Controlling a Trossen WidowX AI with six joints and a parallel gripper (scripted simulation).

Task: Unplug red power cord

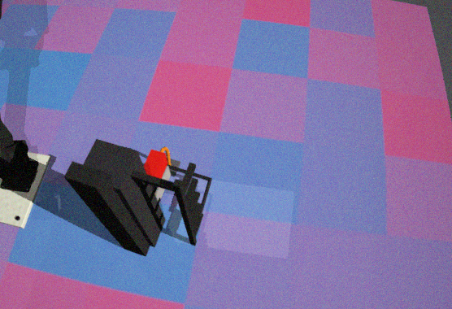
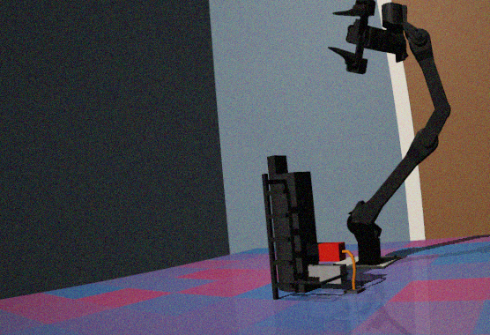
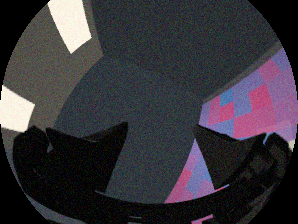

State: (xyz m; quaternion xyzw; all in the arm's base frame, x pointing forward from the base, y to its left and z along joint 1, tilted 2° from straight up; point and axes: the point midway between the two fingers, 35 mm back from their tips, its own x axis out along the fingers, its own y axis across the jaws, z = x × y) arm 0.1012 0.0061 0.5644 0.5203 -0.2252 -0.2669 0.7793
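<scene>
A red block (image 1: pixel 156 165) (image 2: pixel 330 252), seemingly the plug, is low beside a tall black body. An orange cord (image 1: pixel 168 156) (image 2: pixel 353 271) arches from its end down toward the floor; I see no red cord. A light grey block (image 2: pixel 326 271), possibly the power strip, lies just under the red block. I cannot tell whether the red block is seated in a socket. My gripper (image 2: pixel 331 30) (image 3: pixel 162 127) is open and empty, high above and well away from the plug and cord. It is out of frame in the top view.
The tall black body (image 1: pixel 118 205) (image 2: pixel 305 213) stands beside the red block, with a thin black frame (image 1: pixel 187 213) (image 2: pixel 265 231) on its far side from my arm. My arm's pale base plate (image 1: pixel 16 209) is nearby. Walls and checkered floor show in the wrist view.
</scene>
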